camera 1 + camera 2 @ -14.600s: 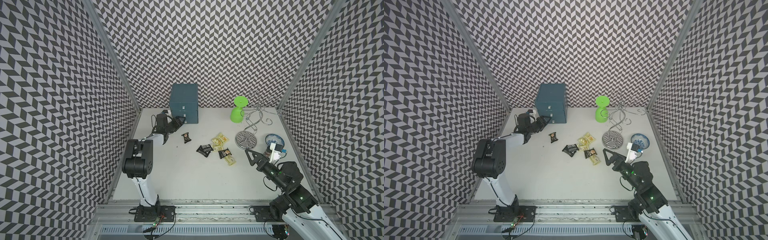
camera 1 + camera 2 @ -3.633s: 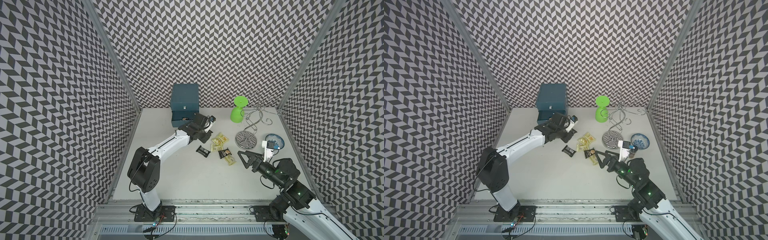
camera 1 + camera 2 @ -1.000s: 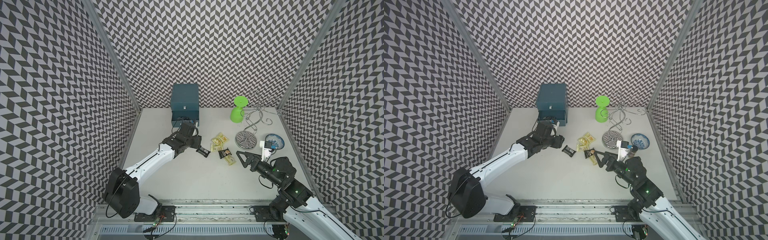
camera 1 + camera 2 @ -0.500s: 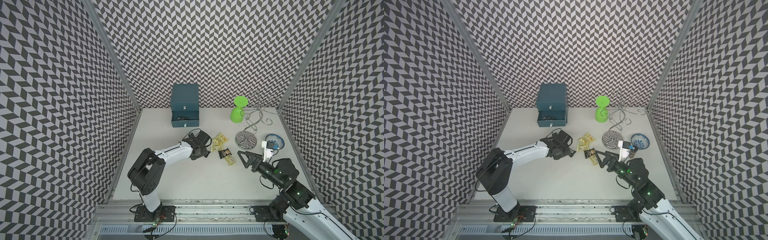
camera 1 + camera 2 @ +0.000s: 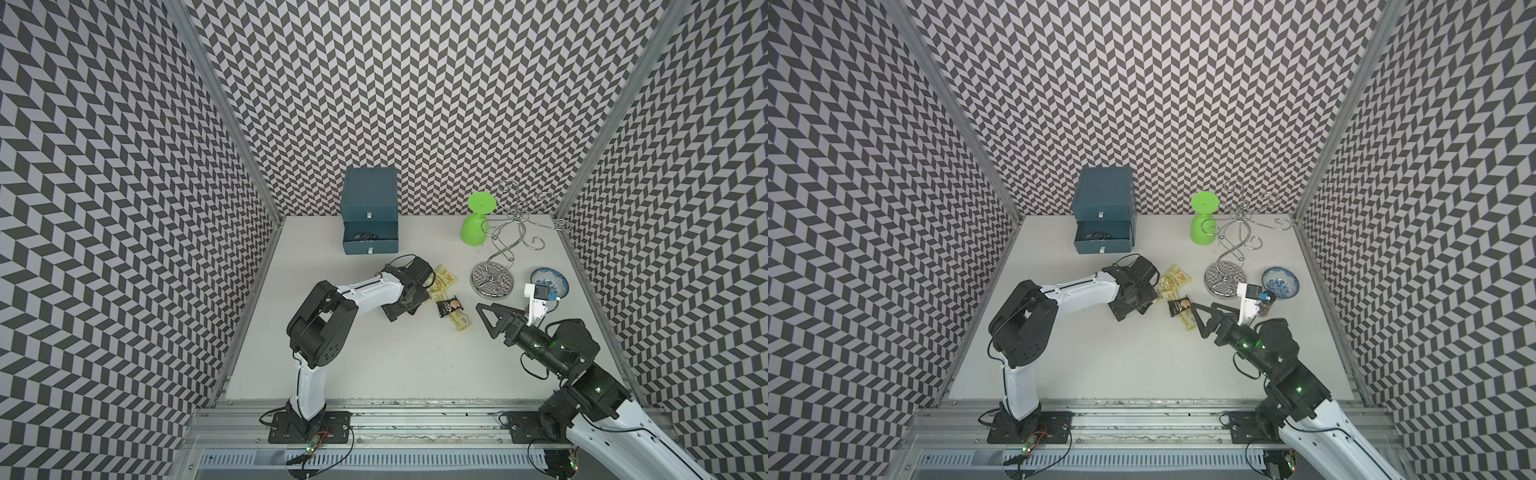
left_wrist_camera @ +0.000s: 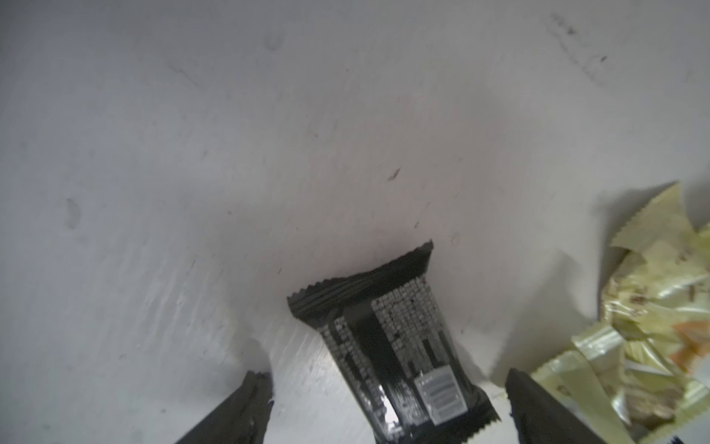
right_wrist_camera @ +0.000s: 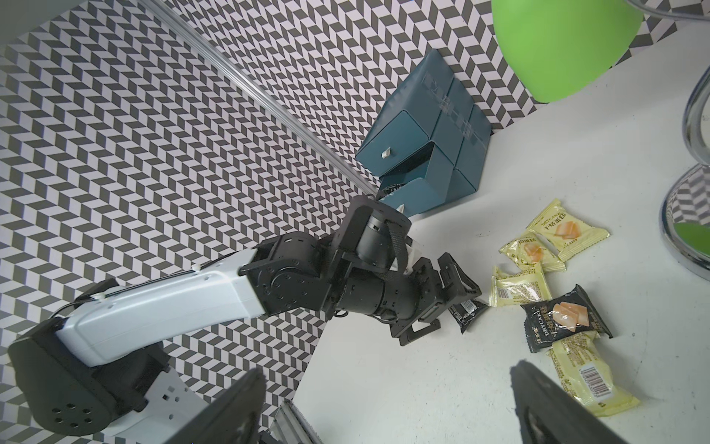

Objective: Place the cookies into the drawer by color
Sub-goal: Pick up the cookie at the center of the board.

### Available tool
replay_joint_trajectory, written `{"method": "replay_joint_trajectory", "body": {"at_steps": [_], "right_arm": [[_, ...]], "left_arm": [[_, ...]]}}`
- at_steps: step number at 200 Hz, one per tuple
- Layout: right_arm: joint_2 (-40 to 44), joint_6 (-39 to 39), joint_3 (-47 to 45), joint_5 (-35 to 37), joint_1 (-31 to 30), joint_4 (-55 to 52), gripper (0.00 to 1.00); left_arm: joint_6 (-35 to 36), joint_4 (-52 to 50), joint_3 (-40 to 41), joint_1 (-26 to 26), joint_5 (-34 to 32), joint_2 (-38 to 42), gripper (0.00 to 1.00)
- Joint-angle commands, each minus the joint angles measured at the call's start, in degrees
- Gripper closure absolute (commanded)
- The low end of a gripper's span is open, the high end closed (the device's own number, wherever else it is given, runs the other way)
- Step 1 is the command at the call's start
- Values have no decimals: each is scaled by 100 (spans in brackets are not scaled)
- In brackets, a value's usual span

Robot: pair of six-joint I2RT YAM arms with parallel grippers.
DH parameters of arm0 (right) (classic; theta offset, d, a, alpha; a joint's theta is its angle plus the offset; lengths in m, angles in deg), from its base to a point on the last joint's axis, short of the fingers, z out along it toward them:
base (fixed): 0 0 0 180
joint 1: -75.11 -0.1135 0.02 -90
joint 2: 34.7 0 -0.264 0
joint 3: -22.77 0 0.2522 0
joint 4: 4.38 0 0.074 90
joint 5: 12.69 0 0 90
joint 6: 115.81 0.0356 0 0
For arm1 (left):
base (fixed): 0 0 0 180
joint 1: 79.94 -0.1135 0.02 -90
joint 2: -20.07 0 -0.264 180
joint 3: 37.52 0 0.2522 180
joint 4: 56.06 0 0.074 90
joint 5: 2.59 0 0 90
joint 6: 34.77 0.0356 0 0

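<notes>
- The left gripper (image 6: 386, 384) is down low over the white table (image 5: 374, 365), its two dark fingers spread wide.
- A black packet (image 6: 392, 346) lies flat on the table between those fingers, printed back facing up. In the left wrist view there is bare table on either side of it, so neither finger touches it.
- From the right wrist view the same black packet (image 7: 466, 309) pokes out past the left gripper (image 7: 453, 300), close to the pale yellow ones.
- The teal chest of drawers (image 5: 368, 195) stands at the back against the patterned wall. The drawer under the top one (image 5: 370, 249) is pulled out, and something dark (image 5: 361, 237) lies inside; I cannot make out what.
- The rest of the cookies sit in a loose cluster mid-table, well apart from the chest: three yellow packets (image 7: 532, 253) close together, then a second black packet (image 7: 564, 319) with a picture on its face, overlapping a fourth yellow packet (image 7: 591, 380).
- The right gripper (image 5: 486, 322) hangs just beside that cluster, jaws wide apart and nothing between them.
- Off toward the back on the right stand an upturned green cup (image 5: 473, 228), a wire stand (image 5: 492, 286) and a blue bowl (image 5: 548, 282).
</notes>
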Motion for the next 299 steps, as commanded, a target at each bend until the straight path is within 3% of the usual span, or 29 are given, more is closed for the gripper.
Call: {"method": "replay_joint_trajectory", "body": {"at_steps": [1,32,113,243,299], "right_arm": [[154,-134,-16,159,-20,59,0],[319,-139,-58,267,-22,9,0],[263,-114,-76,266,-19,57,1],[216,-4,-67,282,-21,21,1],[94,42,-94,230,-23,153,1]], "left_arm": [[-93,-589,-323,19,-201,-362,14],[-43,-993,-540,27,-332,-648,26],[310,-767,-425,29,57,-639,50],[983,-701,-563,29,318,127,58],[1398,-1117,-1443,-35,-180,656,58]]}}
